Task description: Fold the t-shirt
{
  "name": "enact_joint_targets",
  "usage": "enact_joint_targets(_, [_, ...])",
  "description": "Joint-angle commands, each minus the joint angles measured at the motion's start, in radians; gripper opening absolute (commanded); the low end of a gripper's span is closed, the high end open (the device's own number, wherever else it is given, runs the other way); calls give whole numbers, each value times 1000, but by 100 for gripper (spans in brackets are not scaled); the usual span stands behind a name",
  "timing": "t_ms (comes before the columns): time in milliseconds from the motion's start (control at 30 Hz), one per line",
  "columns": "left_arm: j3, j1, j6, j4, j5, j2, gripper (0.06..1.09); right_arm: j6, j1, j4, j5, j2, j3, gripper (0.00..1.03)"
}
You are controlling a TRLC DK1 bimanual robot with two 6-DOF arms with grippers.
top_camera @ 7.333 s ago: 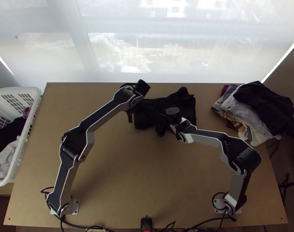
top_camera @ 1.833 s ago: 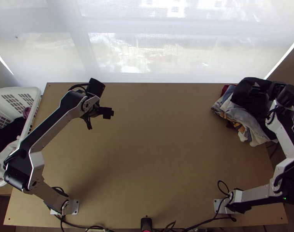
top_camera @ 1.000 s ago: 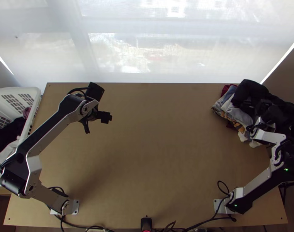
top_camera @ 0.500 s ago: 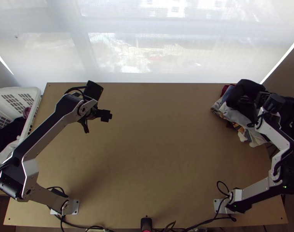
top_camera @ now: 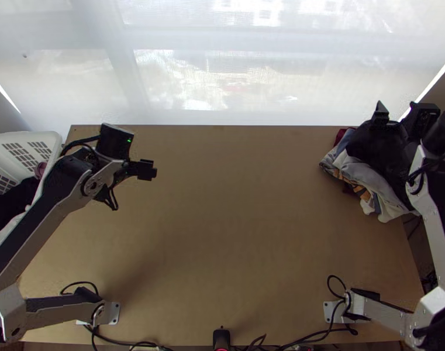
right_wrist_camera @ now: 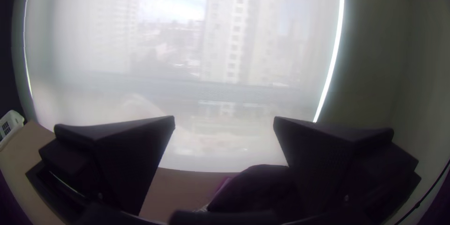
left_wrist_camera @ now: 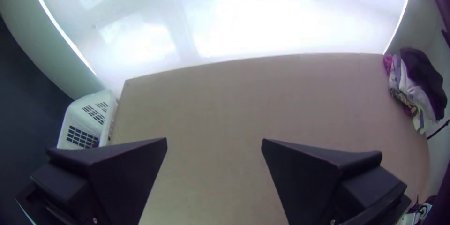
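My right gripper [right_wrist_camera: 224, 117] gapes at two o'clock, presumably so the dark cloth [top_camera: 368, 145] lies free atop the pile [top_camera: 361, 170]; my left gripper [left_wrist_camera: 214, 139], fingers apart, hangs at ten.

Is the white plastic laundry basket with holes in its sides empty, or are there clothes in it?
Not empty: inside the white plastic basket lie some dark cloth and some pale cloth.

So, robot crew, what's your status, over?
Left gripper open, over table. Right gripper open, above clothes pile. Black garment bunched on top, partly behind right arm.
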Motion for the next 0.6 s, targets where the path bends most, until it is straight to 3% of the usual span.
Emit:
enact_joint_targets(0, [-32,-10,14,62,-94,-222,104,17,169,-104,41,-281,-104,98])
enact_joint_targets(200, [-333,16,81,257,-96,-474,104,17,253,-111,43,-558,-331,98])
enact_joint_targets(300, [-574,18,150,439,-94,-646,104,50,293,-131,96,-650,-417,98])
enact_joint_targets(500, [-894,121,144,565,-92,-822,104,46,382,-249,121,-859,-667,98])
enact_joint_targets(567, [-977,188,135,617,-91,-856,104,1,362,-268,130,-910,-734,98])
